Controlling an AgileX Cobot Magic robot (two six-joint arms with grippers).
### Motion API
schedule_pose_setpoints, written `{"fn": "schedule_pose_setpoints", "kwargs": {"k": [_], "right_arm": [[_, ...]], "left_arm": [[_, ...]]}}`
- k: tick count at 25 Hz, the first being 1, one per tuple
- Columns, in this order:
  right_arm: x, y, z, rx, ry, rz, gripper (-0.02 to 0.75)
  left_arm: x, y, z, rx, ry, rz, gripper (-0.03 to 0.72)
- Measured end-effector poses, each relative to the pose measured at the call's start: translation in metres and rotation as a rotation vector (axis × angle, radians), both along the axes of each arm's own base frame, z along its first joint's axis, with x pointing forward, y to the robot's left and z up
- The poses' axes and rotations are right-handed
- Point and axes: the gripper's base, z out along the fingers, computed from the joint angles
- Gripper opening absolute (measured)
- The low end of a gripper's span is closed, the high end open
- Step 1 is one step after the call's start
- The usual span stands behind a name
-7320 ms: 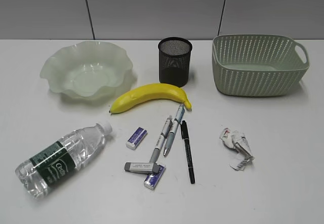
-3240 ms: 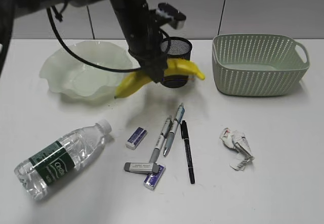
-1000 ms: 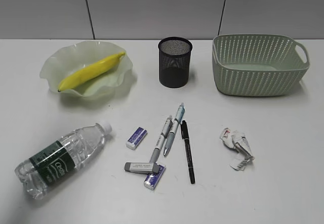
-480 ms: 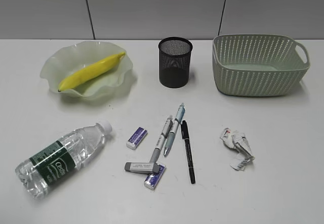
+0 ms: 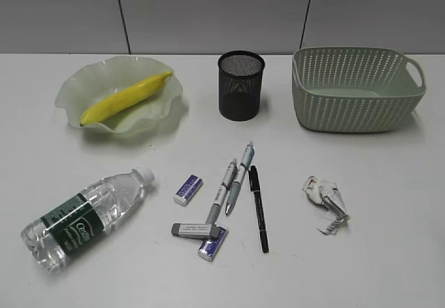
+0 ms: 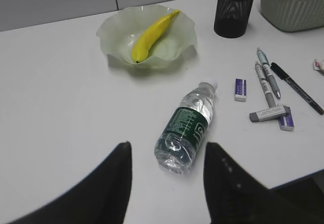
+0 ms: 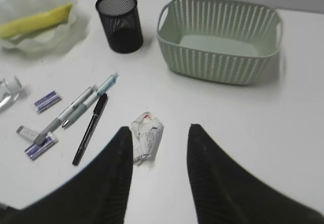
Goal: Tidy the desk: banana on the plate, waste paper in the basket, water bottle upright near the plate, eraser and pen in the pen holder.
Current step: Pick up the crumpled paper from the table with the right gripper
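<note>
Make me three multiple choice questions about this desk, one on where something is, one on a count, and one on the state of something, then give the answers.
1. Where is the curved yellow banana?
A. in the pale green wavy-rimmed plate
B. in the sage-green perforated basket
C. beside the pens

2. How many pens lie on the white desk?
A. one
B. three
C. five

3. How is the clear plastic water bottle with the green label?
A. upright by the plate
B. inside the basket
C. lying on its side

Answers: 1 A, it rests across the plate's bowl. 2 B, two silver-grey pens and one black one lie side by side. 3 C, it lies flat with its white cap pointing toward the small erasers.
</note>
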Motion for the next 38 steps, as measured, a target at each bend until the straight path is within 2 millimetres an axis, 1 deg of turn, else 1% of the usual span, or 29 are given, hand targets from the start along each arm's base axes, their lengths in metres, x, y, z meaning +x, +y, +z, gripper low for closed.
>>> {"fn": "schedule_pose_setpoints", "kwargs": {"k": [3,6,7,10,12,14,17,21,24,25,27,28,30,31,32,33,35,37,38], "right_arm": [[0.048,0.009,0.006,-0.039,0.169,0.095,0.305],[0.096,0.025,0.002,-0.100,0.382,0.209,0.326],[0.108,0.031,-0.001,-0.123,0.443,0.233,0.343],[0.146,0.059,-0.022,-0.234,0.627,0.269,0.433],[0.164,0.076,-0.041,-0.325,0.711,0.260,0.524],[0.178,0.095,-0.064,-0.377,0.788,0.260,0.582],[0.195,0.118,-0.107,-0.409,0.892,0.260,0.607],[0.216,0.129,-0.151,-0.416,0.977,0.205,0.613],[0.224,0.132,-0.184,-0.448,1.045,0.187,0.613],[0.225,0.131,-0.192,-0.456,1.067,0.173,0.610],[0.226,0.130,-0.207,-0.474,1.109,0.157,0.573],[0.226,0.130,-0.211,-0.479,1.123,0.154,0.526],[0.227,0.129,-0.219,-0.490,1.148,0.151,0.374],[0.228,0.130,-0.218,-0.490,1.149,0.152,0.252],[0.230,0.131,-0.217,-0.489,1.147,0.152,0.146],[0.232,0.132,-0.212,-0.487,1.138,0.154,0.092],[0.239,0.135,-0.196,-0.469,1.088,0.158,0.079],[0.245,0.138,-0.163,-0.438,0.999,0.161,0.079],[0.249,0.139,-0.144,-0.427,0.935,0.160,0.079]], "left_arm": [[0.000,0.000,0.000,-0.001,-0.002,0.000,0.346],[0.000,0.000,0.000,-0.001,-0.002,0.000,0.346],[0.000,0.000,0.000,-0.001,-0.002,0.000,0.346],[-0.001,0.000,0.000,-0.001,-0.003,0.000,0.346],[-0.001,0.000,0.000,-0.001,-0.003,0.000,0.346],[-0.001,0.000,0.000,-0.001,-0.003,0.000,0.346],[-0.001,0.000,0.000,-0.001,-0.003,0.000,0.346],[-0.001,0.000,0.000,-0.001,-0.003,0.000,0.346],[-0.001,0.000,0.000,-0.001,-0.003,0.000,0.346],[-0.001,0.000,0.000,-0.001,-0.003,0.000,0.346],[-0.001,0.000,0.000,-0.001,-0.003,0.000,0.346],[-0.001,0.000,0.000,-0.001,-0.003,0.000,0.346],[-0.001,0.000,0.000,-0.001,-0.003,0.000,0.346],[-0.001,0.000,0.000,-0.001,-0.003,0.000,0.346],[-0.001,0.000,0.000,-0.001,-0.003,0.000,0.345],[-0.001,0.000,0.000,-0.001,-0.003,0.000,0.345],[-0.001,0.000,0.000,-0.001,-0.003,0.000,0.345],[-0.001,0.000,0.000,-0.001,-0.003,0.000,0.345],[-0.001,0.000,0.000,-0.001,-0.003,0.000,0.344]]}}
